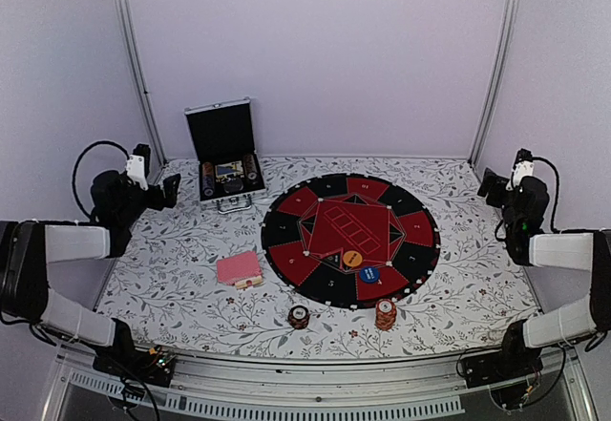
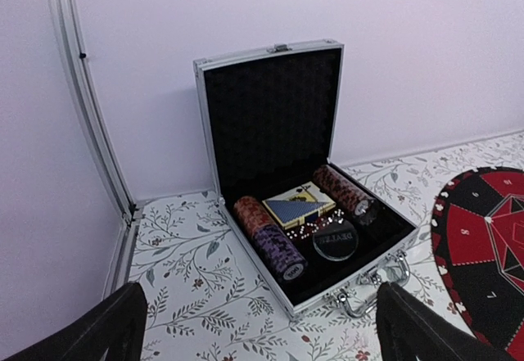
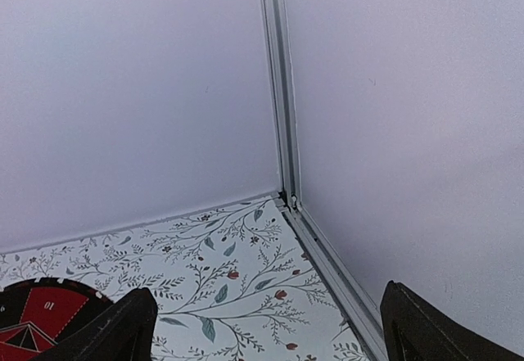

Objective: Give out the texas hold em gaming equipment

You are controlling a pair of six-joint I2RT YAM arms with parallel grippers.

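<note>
Floral-print cloth covers the table (image 1: 191, 287) inside pale lilac walls. The pink-backed deck of cards (image 1: 239, 268) lies flat on the cloth just left of the round mat (image 1: 325, 225). Two short chip stacks stand near the front edge, a dark red stack (image 1: 299, 317) and an orange stack (image 1: 386, 314). On the mat itself sit a single orange chip (image 1: 352, 259) and a blue disc (image 1: 369, 273). The open silver-edged case (image 1: 226, 158) stands at the back left.

The left gripper (image 1: 164, 192) hovers beside the case and the right gripper (image 1: 496, 184) faces the far right corner. Both have their fingers spread wide with nothing between them.

Dealing out looks already done. The next move probably calls for both arms to stay back at the sides and leave the deck and chip stacks where they are.
</note>
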